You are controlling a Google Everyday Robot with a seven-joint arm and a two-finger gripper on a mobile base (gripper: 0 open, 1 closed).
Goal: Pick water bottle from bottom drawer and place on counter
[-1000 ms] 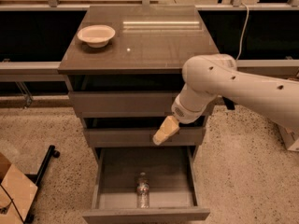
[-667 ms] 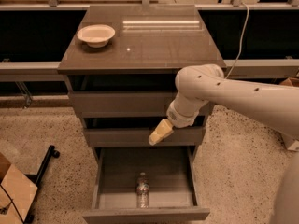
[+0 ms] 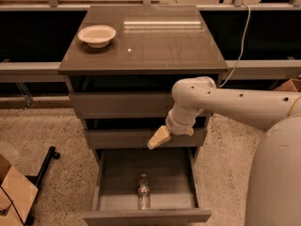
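The water bottle lies on the floor of the pulled-out bottom drawer, near its front, cap pointing toward the cabinet. My gripper hangs in front of the middle drawer, above and a little right of the bottle, well clear of it. Its pale fingers are wide open with nothing between them. The counter is the flat top of the cabinet, above the arm.
A white bowl sits at the counter's left rear. Two upper drawers stand slightly open above the bottom one. A cardboard box and a black stand foot are on the floor at left.
The arm has swung left and downward, bringing the gripper lower in front of the middle drawer, closer to the open bottom drawer. The bottle has not moved.
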